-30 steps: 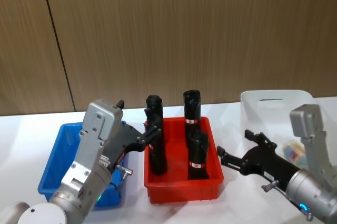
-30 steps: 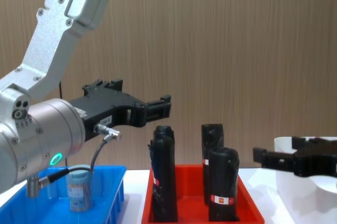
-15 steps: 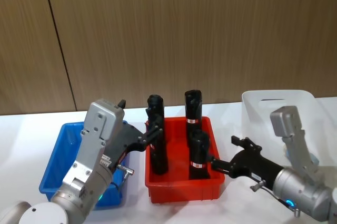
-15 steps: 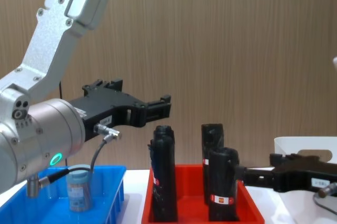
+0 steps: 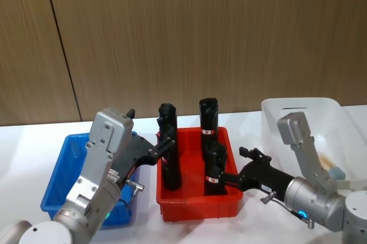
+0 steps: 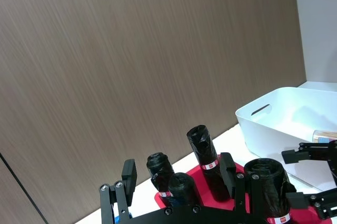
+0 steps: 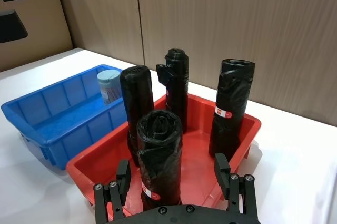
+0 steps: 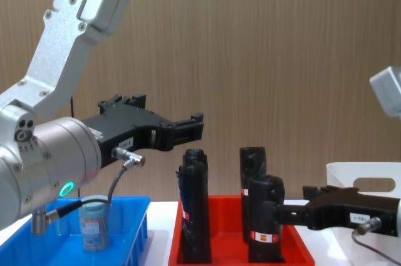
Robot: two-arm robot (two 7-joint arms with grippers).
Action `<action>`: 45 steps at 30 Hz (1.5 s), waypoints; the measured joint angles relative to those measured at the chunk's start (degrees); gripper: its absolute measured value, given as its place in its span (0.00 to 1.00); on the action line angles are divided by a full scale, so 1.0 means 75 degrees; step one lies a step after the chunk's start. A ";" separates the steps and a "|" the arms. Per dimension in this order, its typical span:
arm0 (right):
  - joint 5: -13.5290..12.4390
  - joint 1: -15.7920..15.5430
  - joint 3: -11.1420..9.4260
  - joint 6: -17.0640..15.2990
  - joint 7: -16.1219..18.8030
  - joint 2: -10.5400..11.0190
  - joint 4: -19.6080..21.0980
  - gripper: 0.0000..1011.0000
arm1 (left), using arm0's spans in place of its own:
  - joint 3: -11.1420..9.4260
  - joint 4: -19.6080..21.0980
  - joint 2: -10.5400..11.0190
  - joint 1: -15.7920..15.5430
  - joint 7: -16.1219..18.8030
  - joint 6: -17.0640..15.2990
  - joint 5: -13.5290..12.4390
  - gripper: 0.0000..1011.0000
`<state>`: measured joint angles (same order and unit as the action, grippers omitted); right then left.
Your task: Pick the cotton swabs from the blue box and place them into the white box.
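— One swab jar (image 7: 109,85) is left in the blue box (image 7: 47,108), standing at its back corner, lid up, so its long axis runs straight up. Upright like that, the round sides are open to a grasp from the side.

— And the white box (image 5: 287,112)?

— It sits well apart at the right end of the table, with the red bin (image 5: 198,206) between the two boxes. Something pale lies on its floor, probably swabs already dropped in, though I can't tell for sure.

— Which arm is doing the work?

— The right gripper (image 5: 229,179), I'd judge. It points leftward across the red bin, released and holding nothing, its jaws either side of the nearest black pack (image 5: 214,166). I judge that it is about to grasp the pack.

— Why would the jar call for crossing over at all?

— The jar and the white box lie at opposite ends, so one arm has to span the red bin in the middle.

— The left one?

— The left gripper (image 8: 182,129) hangs above the gap between blue box and red bin, fingers apart, empty, aimed rightward. It looks idle.
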<state>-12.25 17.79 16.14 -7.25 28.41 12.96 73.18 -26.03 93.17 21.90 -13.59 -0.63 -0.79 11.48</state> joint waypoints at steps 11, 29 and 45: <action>0.0163 0.0303 0.0098 0.0067 0.0194 -0.0151 -0.0336 0.99 | 0.0000 0.0000 0.0000 0.0000 0.0000 0.0000 0.0000 0.99; 0.0378 0.0787 0.0259 0.0076 0.0437 -0.0390 -0.0929 0.81 | 0.0000 0.0000 0.0000 0.0000 0.0000 0.0000 0.0000 0.99; 0.0339 0.0918 0.0277 0.0013 0.0515 -0.0413 -0.0962 0.43 | 0.0000 0.0000 0.0000 0.0000 0.0000 -0.0001 0.0000 0.99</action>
<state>-9.71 24.67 18.21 -7.15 32.27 9.86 65.97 -26.03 93.17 21.90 -13.58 -0.62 -0.80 11.48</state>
